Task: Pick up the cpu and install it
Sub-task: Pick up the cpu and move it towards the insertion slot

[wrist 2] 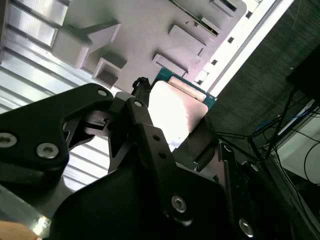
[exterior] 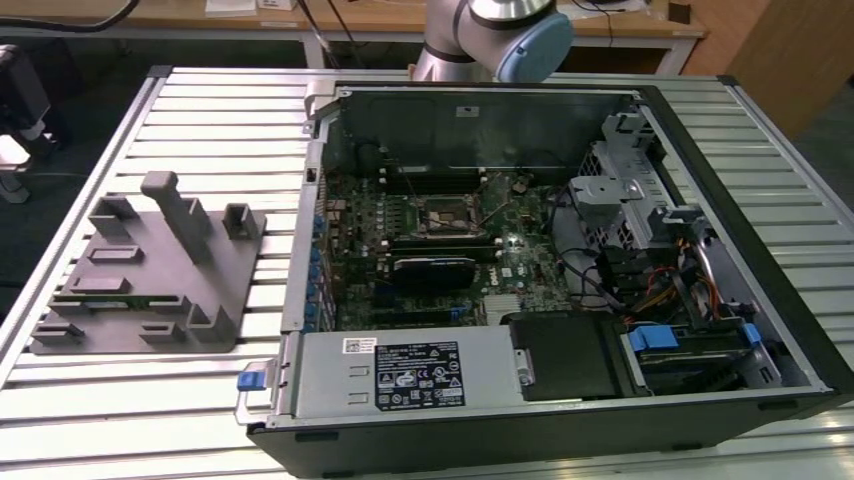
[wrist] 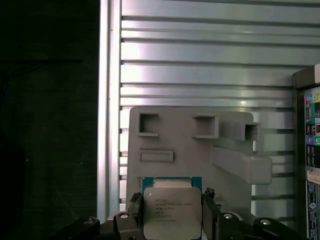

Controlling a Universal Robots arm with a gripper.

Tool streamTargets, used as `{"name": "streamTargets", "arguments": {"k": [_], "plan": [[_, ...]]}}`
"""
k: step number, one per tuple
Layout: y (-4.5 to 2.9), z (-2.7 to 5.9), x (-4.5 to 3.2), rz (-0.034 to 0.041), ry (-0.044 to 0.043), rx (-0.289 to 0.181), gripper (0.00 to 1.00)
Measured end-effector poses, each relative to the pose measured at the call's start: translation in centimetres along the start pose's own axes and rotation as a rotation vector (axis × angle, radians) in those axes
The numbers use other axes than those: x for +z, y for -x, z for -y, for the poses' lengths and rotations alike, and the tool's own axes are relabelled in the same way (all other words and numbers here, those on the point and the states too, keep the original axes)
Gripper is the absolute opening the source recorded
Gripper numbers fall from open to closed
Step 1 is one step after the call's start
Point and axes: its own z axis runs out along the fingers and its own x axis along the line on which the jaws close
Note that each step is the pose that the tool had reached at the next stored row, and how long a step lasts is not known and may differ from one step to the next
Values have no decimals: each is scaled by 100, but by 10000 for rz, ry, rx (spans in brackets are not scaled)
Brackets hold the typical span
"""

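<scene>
The cpu (wrist: 172,207) is a flat square chip with a silvery top plate and a green rim. My gripper (wrist: 172,222) is shut on it, one black finger (wrist: 134,206) pressed against each side. In the second wrist view the cpu (wrist 2: 175,107) gleams between the same black fingers (wrist 2: 145,125). It hangs above the grey fixture tray (wrist: 175,130), well apart from it. The exterior view shows the arm's base (exterior: 494,30) behind the open computer case, and the motherboard's cpu socket (exterior: 441,215) with nothing in it.
The fixture tray (exterior: 147,270) lies on the slatted metal table (exterior: 200,110) at the exterior view's left, with upright posts. The open case (exterior: 534,270) holds a black heatsink block (exterior: 434,272), cables, drive bays and a power supply (exterior: 407,375). Its walls ring the motherboard.
</scene>
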Motion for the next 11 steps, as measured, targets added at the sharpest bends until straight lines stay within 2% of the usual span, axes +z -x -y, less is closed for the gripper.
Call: {"name": "streamTargets", "arguments": {"k": [2,8,9,10,11], "plan": [[2,-2,-31,24,0,-1,55],[13,-3,-34,20,-3,0,55],[27,-3,-32,22,-2,0,55],[96,-3,-26,23,-2,-1,55],[115,-4,-24,23,-1,0,55]]}}
